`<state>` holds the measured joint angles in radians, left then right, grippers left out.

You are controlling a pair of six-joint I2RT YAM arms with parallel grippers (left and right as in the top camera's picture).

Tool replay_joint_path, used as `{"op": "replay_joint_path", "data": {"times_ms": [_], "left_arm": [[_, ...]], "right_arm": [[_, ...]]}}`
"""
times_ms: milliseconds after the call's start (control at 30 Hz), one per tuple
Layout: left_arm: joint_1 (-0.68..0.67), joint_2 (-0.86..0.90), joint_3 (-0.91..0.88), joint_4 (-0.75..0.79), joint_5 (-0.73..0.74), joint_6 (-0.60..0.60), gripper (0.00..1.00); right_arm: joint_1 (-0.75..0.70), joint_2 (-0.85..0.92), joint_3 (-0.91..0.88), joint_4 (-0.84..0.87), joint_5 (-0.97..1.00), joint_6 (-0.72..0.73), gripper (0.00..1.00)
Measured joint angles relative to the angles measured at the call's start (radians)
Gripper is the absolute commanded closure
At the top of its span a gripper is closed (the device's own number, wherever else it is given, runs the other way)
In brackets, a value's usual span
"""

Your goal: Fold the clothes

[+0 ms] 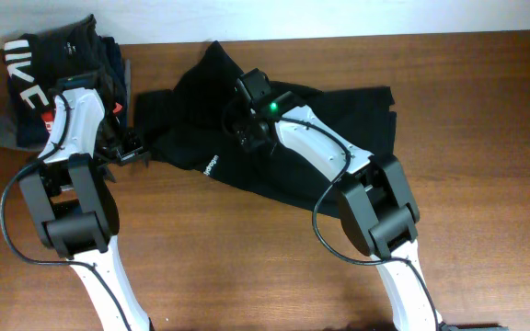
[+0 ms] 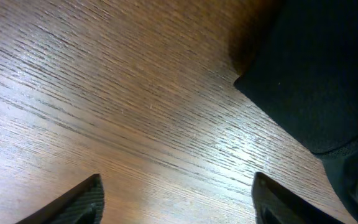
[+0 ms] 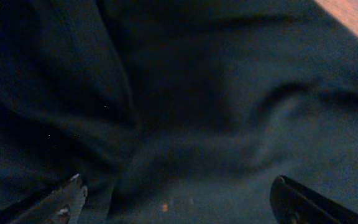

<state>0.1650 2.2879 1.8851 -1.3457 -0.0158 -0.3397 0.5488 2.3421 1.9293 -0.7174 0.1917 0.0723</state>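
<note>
Clothes [image 1: 366,115]: lay rumpled and unfolded across mid-table.
Left gripper [image 2: 178,190]: jaws apart and empty over bare table [image 2: 104,93], with the cloth's corner just beside.
Right gripper [image 3: 179,193]: jaws wide above the fabric, apparently holding nothing; the view was dim.
Next grasp: pinch one edge cleanly and lift both sides evenly.

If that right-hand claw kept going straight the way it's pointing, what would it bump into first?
The black garment. The right gripper is open and aimed at it, and dark fabric fills nearly the whole wrist view. How near the cloth is, I cannot tell.
</note>
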Motion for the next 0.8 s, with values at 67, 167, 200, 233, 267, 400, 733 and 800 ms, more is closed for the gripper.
{"op": "replay_joint_path", "data": {"times_ms": [67, 167, 200, 233, 267, 400, 733, 800], "left_arm": [[0.0, 0.0, 0.004, -0.01, 0.001, 0.0, 0.3], [-0.001, -0.005, 0.016, -0.015, 0.002, 0.0, 0.32], [-0.002, -0.011, 0.019, -0.015, 0.002, 0.0, 0.33], [-0.005, -0.027, 0.02, -0.011, 0.003, 0.001, 0.34], [-0.007, -0.046, 0.02, -0.003, 0.003, 0.004, 0.35], [-0.033, -0.175, 0.027, 0.008, 0.01, 0.038, 0.58], [-0.201, -0.288, 0.058, 0.02, 0.091, 0.137, 0.88], [-0.24, -0.26, 0.058, 0.023, 0.096, 0.142, 0.88]], "right_arm": [[0.001, -0.014, 0.028, -0.068, 0.001, 0.027, 0.01], [0.0, -0.066, 0.077, -0.167, 0.003, 0.08, 0.01], [-0.002, -0.089, 0.103, -0.203, 0.003, 0.096, 0.01], [-0.002, -0.109, 0.121, -0.228, 0.003, 0.11, 0.01], [-0.003, -0.133, 0.14, -0.25, 0.003, 0.121, 0.01], [-0.028, -0.248, 0.208, -0.394, -0.033, 0.15, 0.01], [-0.175, -0.353, 0.182, -0.82, -0.264, 0.161, 0.53], [-0.176, -0.352, 0.138, -0.828, -0.283, 0.159, 0.68]]}}
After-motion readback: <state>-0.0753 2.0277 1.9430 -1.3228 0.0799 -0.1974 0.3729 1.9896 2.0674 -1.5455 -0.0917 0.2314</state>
